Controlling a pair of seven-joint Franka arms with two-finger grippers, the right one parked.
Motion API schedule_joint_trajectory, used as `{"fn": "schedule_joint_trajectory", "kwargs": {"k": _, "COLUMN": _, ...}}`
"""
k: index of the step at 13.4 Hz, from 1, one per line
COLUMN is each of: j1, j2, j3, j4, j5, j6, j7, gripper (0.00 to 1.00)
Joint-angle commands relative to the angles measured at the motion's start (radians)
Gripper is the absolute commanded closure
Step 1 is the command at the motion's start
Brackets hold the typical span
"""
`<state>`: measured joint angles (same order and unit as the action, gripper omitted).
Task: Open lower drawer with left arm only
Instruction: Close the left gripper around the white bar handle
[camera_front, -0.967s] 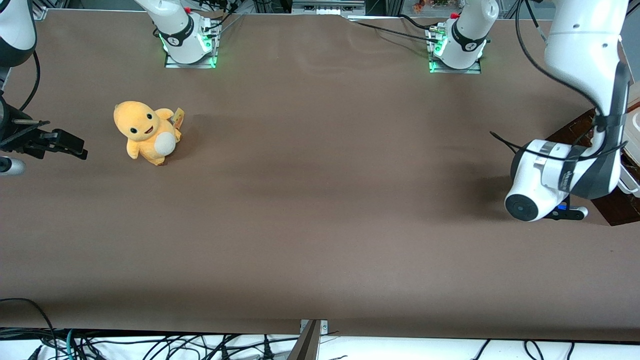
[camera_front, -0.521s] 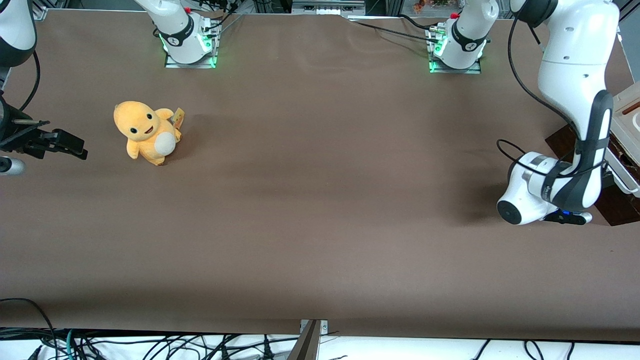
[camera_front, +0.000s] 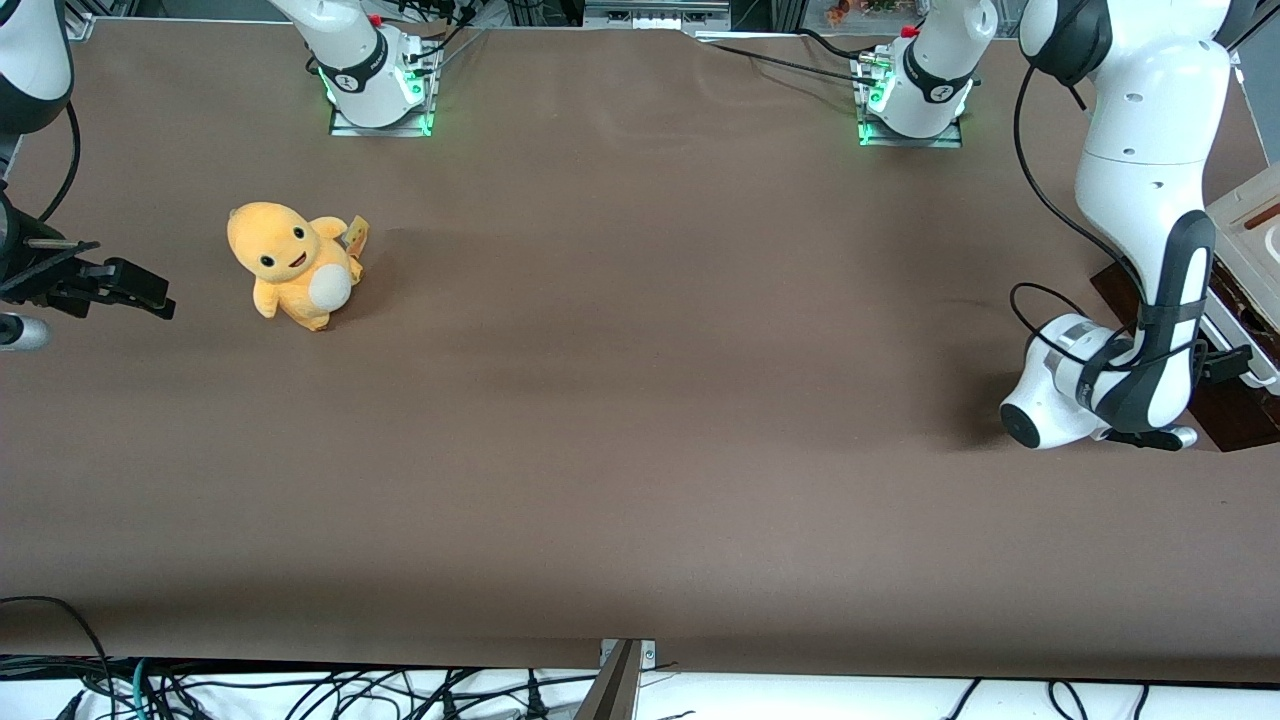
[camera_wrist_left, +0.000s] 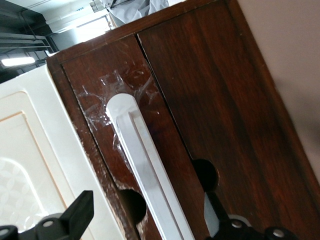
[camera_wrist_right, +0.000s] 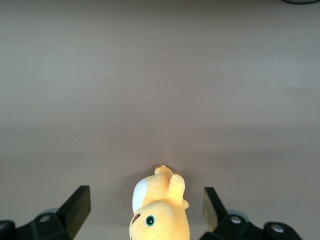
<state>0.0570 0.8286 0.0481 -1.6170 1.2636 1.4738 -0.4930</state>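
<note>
Left wrist view: gripper (camera_wrist_left: 150, 220) spread wide, holding nothing, straddling white bar handle (camera_wrist_left: 145, 170) of lower drawer (camera_wrist_left: 200, 100), w/ handle's long axis running between fingers (camera_wrist_left: 80, 212). Drawer at working arm's table end, directly ahead; appears shut.

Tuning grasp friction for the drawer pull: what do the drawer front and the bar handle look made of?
Lower drawer front: looks like dark reddish-brown wood or veneer, visible grain, glossy, with scuffs and clear residue near the handle's end. White bar handle: probably smooth moulded plastic, matte, ridged along its length; painted metal can't be ruled out. The left gripper is open, fingers either side of the handle, not yet closed.
</note>
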Motion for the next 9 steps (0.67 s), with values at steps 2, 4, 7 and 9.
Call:
{"fn": "schedule_joint_trajectory", "kwargs": {"k": 2, "j1": 0.018, "j2": 0.024, "j3": -0.004, "j4": 0.029, "j5": 0.051, "j6": -0.009, "j7": -0.01, "gripper": 0.27}}
{"fn": "schedule_joint_trajectory", "kwargs": {"k": 4, "j1": 0.03, "j2": 0.027, "j3": -0.004, "j4": 0.04, "j5": 0.053, "j6": -0.006, "j7": -0.018, "gripper": 0.39}}
{"fn": "schedule_joint_trajectory", "kwargs": {"k": 7, "j1": 0.034, "j2": 0.044, "j3": -0.004, "j4": 0.063, "j5": 0.065, "j6": -0.007, "j7": -0.018, "gripper": 0.56}}
{"fn": "schedule_joint_trajectory", "kwargs": {"k": 9, "j1": 0.032, "j2": 0.055, "j3": -0.004, "j4": 0.072, "j5": 0.063, "j6": -0.007, "j7": -0.021, "gripper": 0.65}}
